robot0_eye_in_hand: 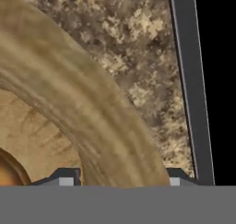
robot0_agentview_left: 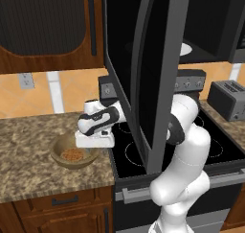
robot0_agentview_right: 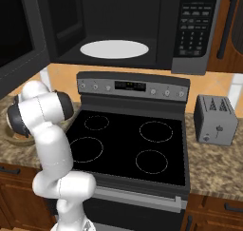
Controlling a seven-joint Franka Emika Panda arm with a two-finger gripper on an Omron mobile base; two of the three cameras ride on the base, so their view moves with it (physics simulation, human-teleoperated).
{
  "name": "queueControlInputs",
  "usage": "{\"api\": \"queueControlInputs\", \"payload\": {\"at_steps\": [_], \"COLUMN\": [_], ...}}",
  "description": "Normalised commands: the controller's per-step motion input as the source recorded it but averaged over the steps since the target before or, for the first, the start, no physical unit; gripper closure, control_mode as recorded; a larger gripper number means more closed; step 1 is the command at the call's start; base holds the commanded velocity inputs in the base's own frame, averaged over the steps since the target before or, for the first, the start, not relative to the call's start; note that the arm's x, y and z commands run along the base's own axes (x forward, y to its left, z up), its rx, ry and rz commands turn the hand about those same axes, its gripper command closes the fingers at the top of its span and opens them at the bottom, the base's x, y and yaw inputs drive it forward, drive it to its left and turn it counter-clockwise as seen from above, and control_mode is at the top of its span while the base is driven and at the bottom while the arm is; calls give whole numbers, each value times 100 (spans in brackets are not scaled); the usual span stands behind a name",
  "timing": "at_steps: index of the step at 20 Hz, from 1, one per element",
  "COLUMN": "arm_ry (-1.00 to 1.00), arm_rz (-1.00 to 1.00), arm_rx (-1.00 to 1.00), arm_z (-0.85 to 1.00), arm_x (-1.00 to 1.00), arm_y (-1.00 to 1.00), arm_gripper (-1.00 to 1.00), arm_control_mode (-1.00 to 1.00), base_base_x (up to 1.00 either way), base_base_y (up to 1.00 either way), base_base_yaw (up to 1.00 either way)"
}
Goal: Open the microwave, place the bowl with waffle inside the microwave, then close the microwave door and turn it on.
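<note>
Down at the counter, the gripper [robot0_eye_in_hand: 122, 180] straddles the wooden bowl's [robot0_agentview_left: 61, 155] rim — whether it pinches yet, I cannot tell — microwave door [robot0_agentview_left: 143, 69] wide open.

The speckled granite counter [robot0_agentview_left: 28, 145] carries the bowl [robot0_agentview_left: 61, 156] left of the stove [robot0_agentview_right: 133, 144], and a grey toaster [robot0_agentview_right: 216, 120] on its right.

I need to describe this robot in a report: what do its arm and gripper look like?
The arm is glossy white, built of rounded, bulbous segments with dark grey bands at the joints. Its gripper has a boxy white body; the fingertips are small and grey. No cables or markings show.
</note>
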Motion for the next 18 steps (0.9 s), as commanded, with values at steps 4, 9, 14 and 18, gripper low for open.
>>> {"api": "queueControlInputs", "payload": {"at_steps": [4,9,14,18], "arm_ry": [0,1,9,0], "arm_rz": [15,1,-14,-9], "arm_rx": [1,30,46,54], "arm_z": [-74,-14,19,83], "arm_x": [-31,-49,-54,-71], "arm_y": [-34,-96,-100,-100], "arm_gripper": [100,100,100,100], "arm_control_mode": [-100,-100,-100,-100], "base_base_x": [0,0,0,0], "base_base_y": [0,0,0,0], "base_base_yaw": [0,0,0,0]}}
